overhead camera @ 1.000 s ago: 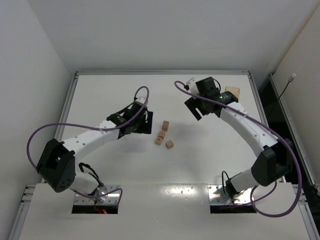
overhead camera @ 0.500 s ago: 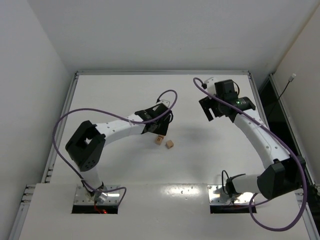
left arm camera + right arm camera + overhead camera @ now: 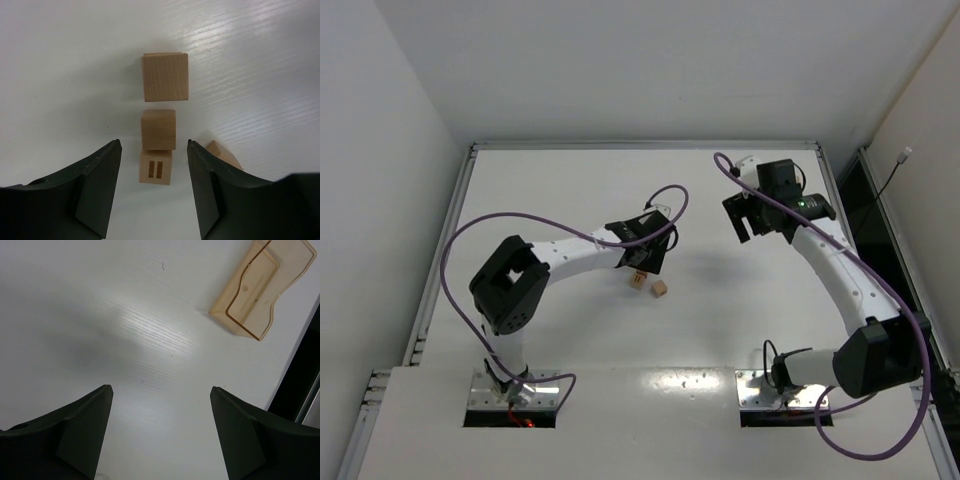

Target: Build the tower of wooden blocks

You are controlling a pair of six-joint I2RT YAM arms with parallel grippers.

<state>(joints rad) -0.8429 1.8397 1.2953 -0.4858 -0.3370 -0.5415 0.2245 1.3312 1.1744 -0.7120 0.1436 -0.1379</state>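
Several small tan wood blocks lie flat on the white table; a tower of two stands. In the left wrist view three lie in a line: a far cube (image 3: 165,77), a middle cube (image 3: 158,129) and a cube with two dark marks (image 3: 155,166). Another cube (image 3: 223,155) peeks out beside the right finger. My left gripper (image 3: 154,145) is open and hovers over this line, its fingers either side of the marked cube, touching nothing. From above, the left gripper (image 3: 645,258) covers the far cubes; the marked cube (image 3: 638,281) and the side cube (image 3: 660,289) show. My right gripper (image 3: 750,215) is open and empty.
In the right wrist view the open right gripper (image 3: 161,388) hangs over bare white table. A translucent orange tray (image 3: 260,285) lies at the far right, near the table's dark edge (image 3: 300,380). A raised rim (image 3: 640,146) runs along the table's back.
My left arm has swung right and now hangs over the cubes, covering the far ones. My right arm has drawn back to the right, away from the cubes.
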